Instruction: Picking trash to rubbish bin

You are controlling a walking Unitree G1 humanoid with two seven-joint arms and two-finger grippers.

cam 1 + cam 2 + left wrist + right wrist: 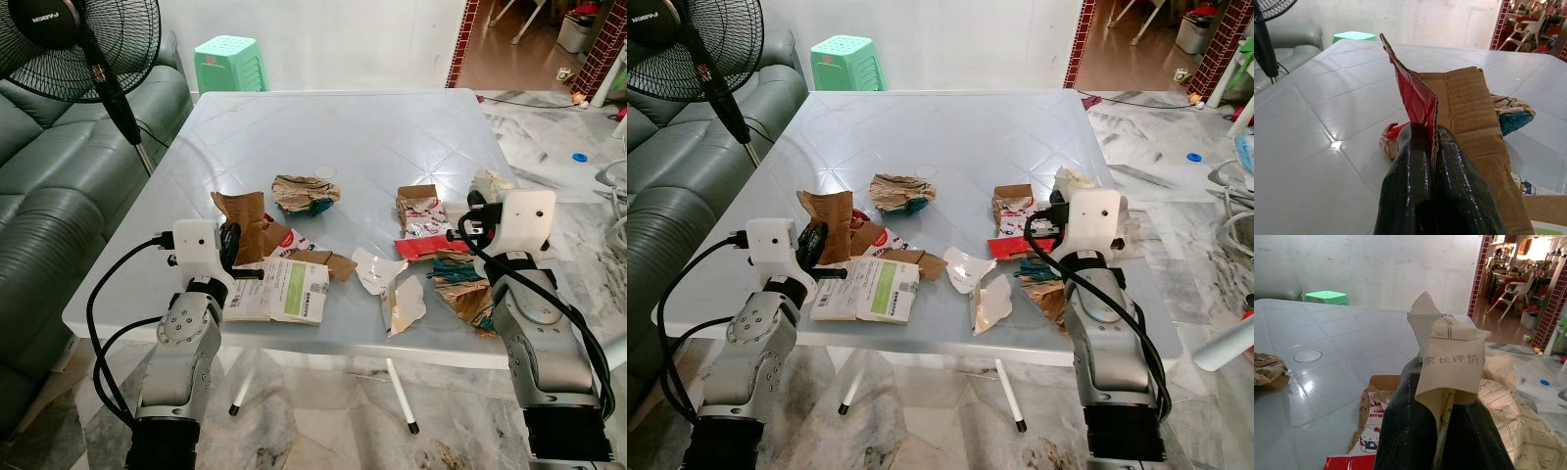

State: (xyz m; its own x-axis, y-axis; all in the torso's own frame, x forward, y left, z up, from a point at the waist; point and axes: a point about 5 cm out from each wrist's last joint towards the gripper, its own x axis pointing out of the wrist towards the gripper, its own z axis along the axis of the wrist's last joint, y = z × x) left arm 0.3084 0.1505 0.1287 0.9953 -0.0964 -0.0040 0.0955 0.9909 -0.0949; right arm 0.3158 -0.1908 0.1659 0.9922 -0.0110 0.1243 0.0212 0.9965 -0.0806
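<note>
Scraps of trash lie spread over a pale grey table point(333, 137). My left gripper point(1430, 134) is shut on a torn piece of brown cardboard with a red face point(1415, 93), which stands up from the table near the left front point(240, 220). My right gripper point(1442, 404) is shut on a crumpled piece of paper printed with characters point(1449, 360), held at the table's right side point(487, 186). Other trash includes a white and green box point(284, 289), crumpled brown paper point(304, 193), a red and white carton point(421, 211) and torn white paper point(404, 299).
A dark green sofa point(59, 196) runs along the left. A black standing fan point(83, 44) stands at the back left, beside a green plastic stool point(230, 61). Marble floor point(558, 147) lies to the right of the table.
</note>
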